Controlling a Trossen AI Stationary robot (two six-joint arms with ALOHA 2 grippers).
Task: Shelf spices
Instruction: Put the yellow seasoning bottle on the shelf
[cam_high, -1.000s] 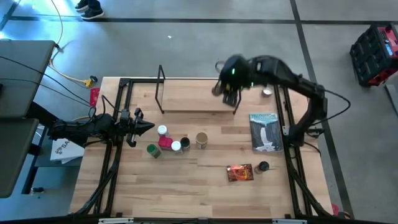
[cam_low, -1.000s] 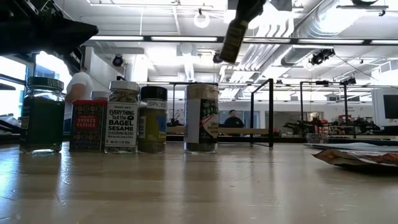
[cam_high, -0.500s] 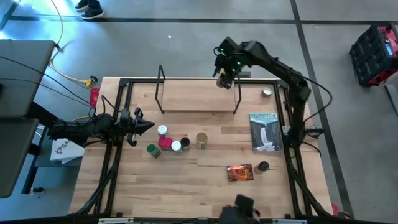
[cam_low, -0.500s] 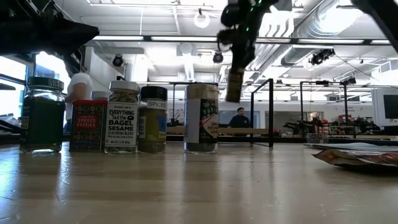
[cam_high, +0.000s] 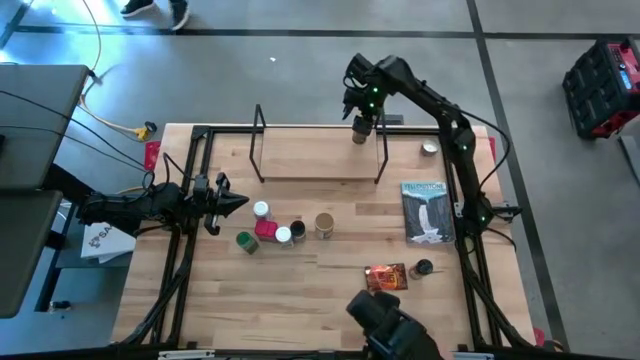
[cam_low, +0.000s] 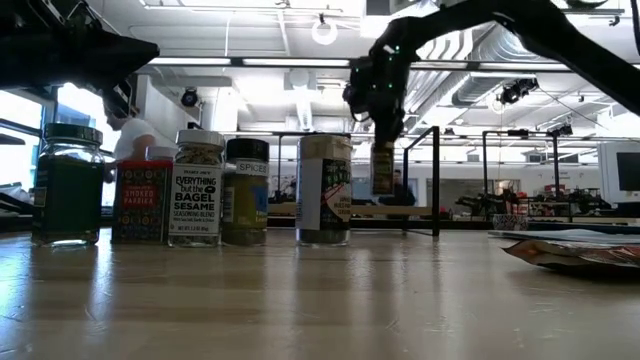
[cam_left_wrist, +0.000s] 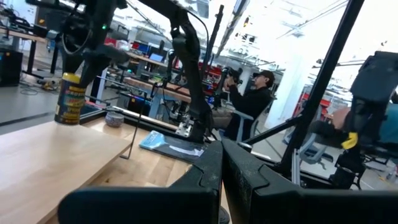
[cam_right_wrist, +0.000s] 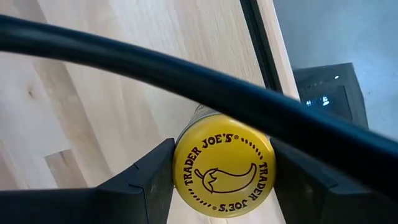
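My right gripper hangs over the far right end of the shelf, beside its right wire upright, shut on a spice jar with a yellow lid. The low view shows the jar's base just above the shelf plank. Several more jars stand in a cluster on the tabletop. An orange-red packet and a small dark jar lie toward the near right. My left gripper waits shut, left of the cluster. My right gripper pinches the jar at its top, one finger on each side of the yellow lid. The fingers come from above, pointing down. The jar hangs upright below them, lifted clear of the table.
A grey-blue booklet lies right of the shelf and a small silver disc sits beyond it. The shelf's left upright stands at its other end. A dark shape juts in at the near edge. A black cable crosses the right wrist view.
My right gripper has come down toward the shelf's right end and a little toward the far edge, carrying the jar. The jar hung tilted high above the shelf and now hangs upright close over the plank. A dark shape has come in at the near edge.
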